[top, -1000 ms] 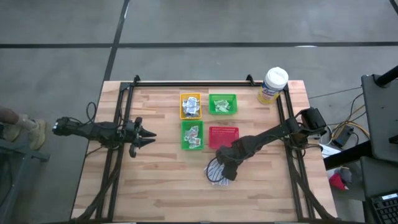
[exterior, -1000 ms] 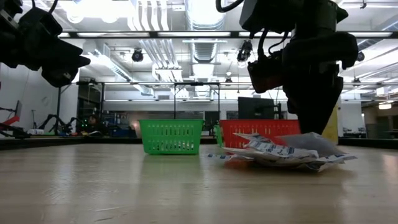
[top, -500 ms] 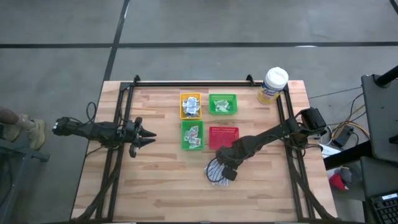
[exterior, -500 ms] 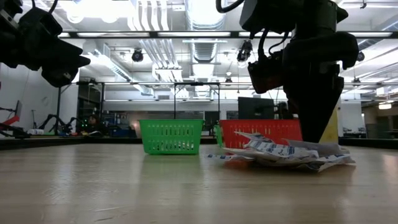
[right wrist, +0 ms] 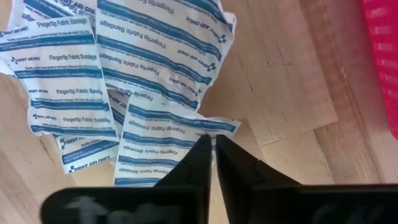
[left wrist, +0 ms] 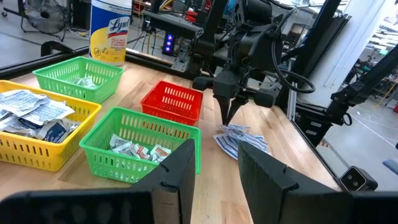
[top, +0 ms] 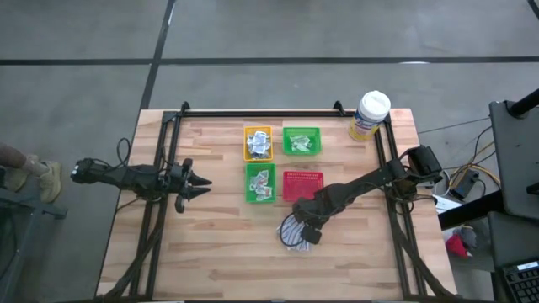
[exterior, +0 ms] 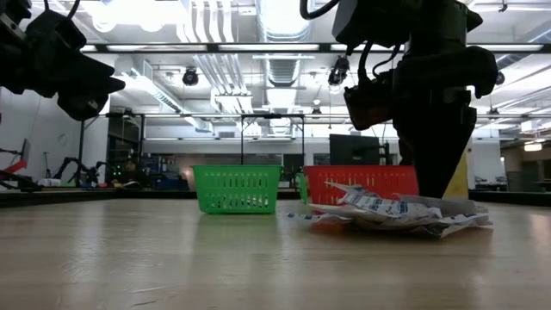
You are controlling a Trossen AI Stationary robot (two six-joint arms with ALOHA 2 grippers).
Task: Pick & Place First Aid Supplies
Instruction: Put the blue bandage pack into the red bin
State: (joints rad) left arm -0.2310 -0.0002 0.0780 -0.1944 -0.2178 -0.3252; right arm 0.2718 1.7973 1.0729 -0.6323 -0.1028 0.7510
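A small pile of blue-and-white bandage packets point(top: 291, 236) lies flat on the wooden table in front of the red tray point(top: 302, 185). It also shows in the low view as a flat heap point(exterior: 387, 211). My right gripper point(right wrist: 212, 138) points down onto the pile's edge nearest the red tray, shut on one packet point(right wrist: 168, 146). My left gripper point(left wrist: 214, 163) hovers level above the table's left side, open and holding nothing. My right gripper pinches the packet's edge point(right wrist: 214, 129) between its two fingertips, at the side of the pile toward the red tray. The fingers come from above, pointing steeply down. The packet lies on the table with the others point(right wrist: 155, 56), not lifted.
A yellow tray point(top: 258, 143) and two green trays point(top: 301, 140) point(top: 260, 183) hold packets behind and left of the pile. A yellow canister with a white lid point(top: 370, 116) stands at the far right corner. Bare wood stretches toward the near edge.
In the low view, a packet end that stood raised beside my right gripper has sunk flatter onto the pile. Neither arm has shifted.
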